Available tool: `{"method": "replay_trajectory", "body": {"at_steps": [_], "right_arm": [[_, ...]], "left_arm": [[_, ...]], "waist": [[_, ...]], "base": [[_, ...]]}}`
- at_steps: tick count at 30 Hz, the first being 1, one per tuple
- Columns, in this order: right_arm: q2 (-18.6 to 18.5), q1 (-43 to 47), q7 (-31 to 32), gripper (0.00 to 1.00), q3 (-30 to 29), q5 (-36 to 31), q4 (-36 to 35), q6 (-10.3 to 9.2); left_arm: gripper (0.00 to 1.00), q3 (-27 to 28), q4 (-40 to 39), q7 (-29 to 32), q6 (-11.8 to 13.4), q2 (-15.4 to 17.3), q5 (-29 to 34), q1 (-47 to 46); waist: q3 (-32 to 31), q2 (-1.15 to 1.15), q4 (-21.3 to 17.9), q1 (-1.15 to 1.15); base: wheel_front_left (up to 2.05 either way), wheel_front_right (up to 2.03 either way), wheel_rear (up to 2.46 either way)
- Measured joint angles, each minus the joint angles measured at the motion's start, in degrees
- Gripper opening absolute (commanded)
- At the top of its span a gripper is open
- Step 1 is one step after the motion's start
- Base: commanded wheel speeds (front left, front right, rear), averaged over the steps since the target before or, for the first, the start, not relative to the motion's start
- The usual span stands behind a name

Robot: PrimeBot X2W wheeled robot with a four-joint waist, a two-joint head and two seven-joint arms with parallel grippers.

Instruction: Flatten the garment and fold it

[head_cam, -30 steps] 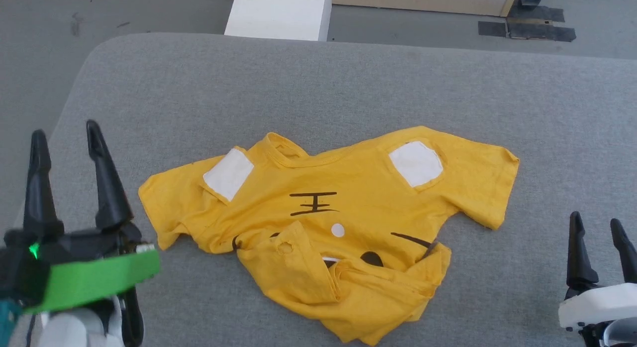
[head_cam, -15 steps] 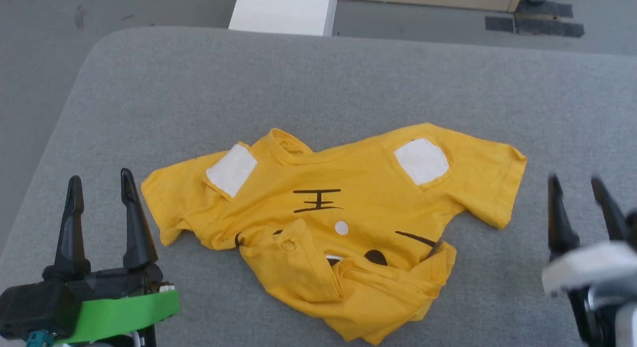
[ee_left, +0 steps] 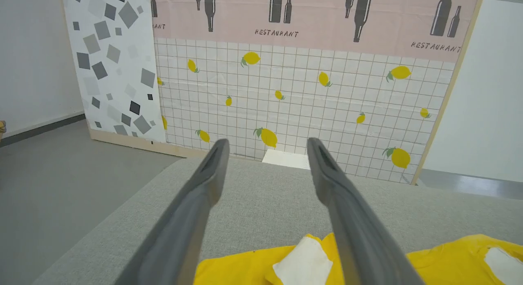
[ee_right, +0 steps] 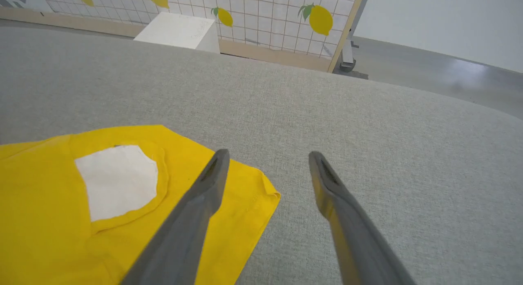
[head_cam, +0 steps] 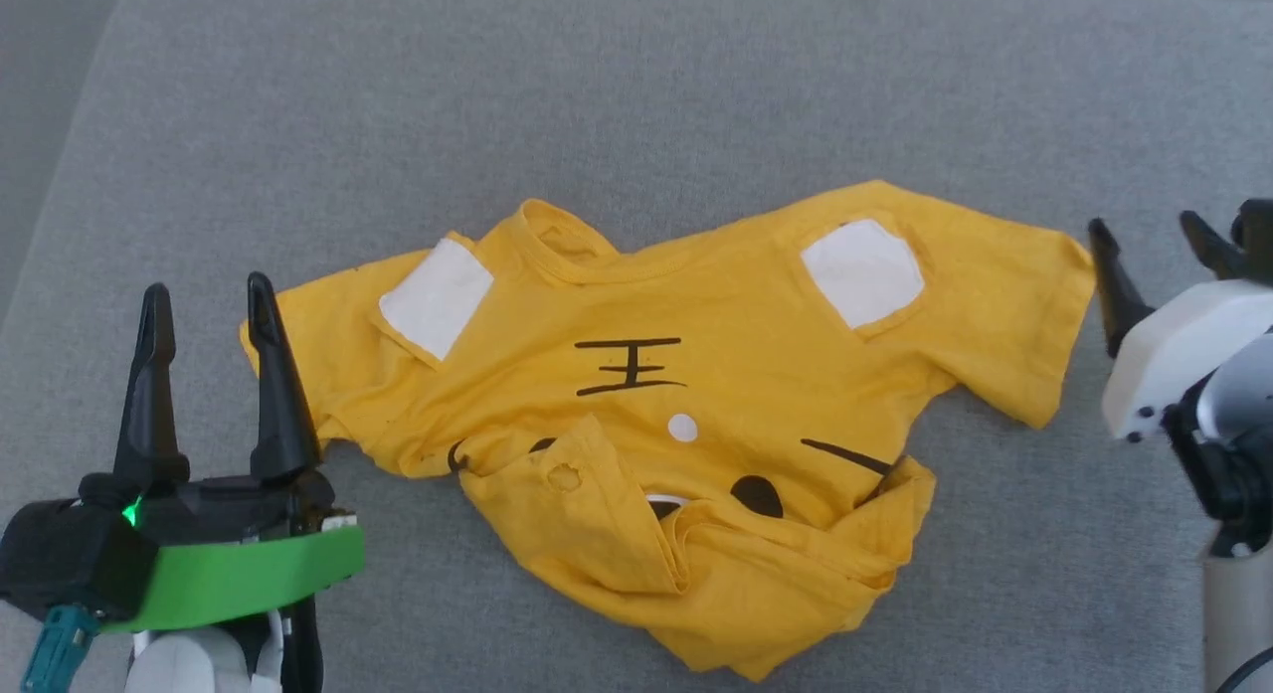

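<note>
Roughly centred on the grey padded surface (head_cam: pixel 696 96): yellow T-shirt (head_cam: pixel 696 415), print side up, collar toward the far edge, long axis sleeve to sleeve, left to right; near hem bunched over itself. Left gripper (head_cam: pixel 207 285) spread wide, empty, just beside one sleeve. Right gripper (head_cam: pixel 1142 223) likewise wide, empty, at the other sleeve's corner. Backdrop panel (ee_left: pixel 276 32) reads "RESTAURANT".

Your right gripper (ee_right: pixel 268 155) stood spread and empty: one finger over a sleeve corner of the garment (ee_right: pixel 41 244), the other over the grey padded surface (ee_right: pixel 367 133). You saw the shirt's white patch (ee_right: pixel 116 180) at left and a white box (ee_right: pixel 175 29) beyond.
</note>
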Motion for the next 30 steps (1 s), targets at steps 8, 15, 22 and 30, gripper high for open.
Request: {"method": "replay_trajectory", "body": {"at_steps": [8, 15, 22, 30], "right_arm": [[-2.3, -1.0, 5.3, 1.0, -2.4, 0.6, 2.0, 0.0], [-0.7, -1.0, 6.8, 1.0, -3.5, 1.4, 4.1, 0.0], [0.1, -2.5, 7.3, 0.0, -5.2, 1.4, 4.1, 0.0], [1.9, -2.5, 0.5, 0.0, -3.3, 2.2, 5.2, 0.0]], "left_arm": [[1.0, -0.8, 0.5, 0.0, 0.0, -0.1, -0.7, -1.7], [1.0, -1.0, 0.7, 0.0, -0.3, -0.1, -0.8, -2.6], [1.0, -0.7, 1.0, 0.0, -0.7, -0.1, -0.8, -3.2], [1.0, 0.3, 1.6, 0.0, -1.0, -0.1, -0.1, -3.0]], "waist": [[3.7, 0.0, 1.8, 0.0], [6.4, 0.0, 3.6, 0.0], [7.6, 0.0, 4.6, 0.0], [5.2, 0.0, 3.9, 0.0]], "base": [[0.0, 0.0, 0.0], [0.0, 0.0, 0.0], [0.0, 0.0, 0.0], [0.0, 0.0, 0.0]]}}
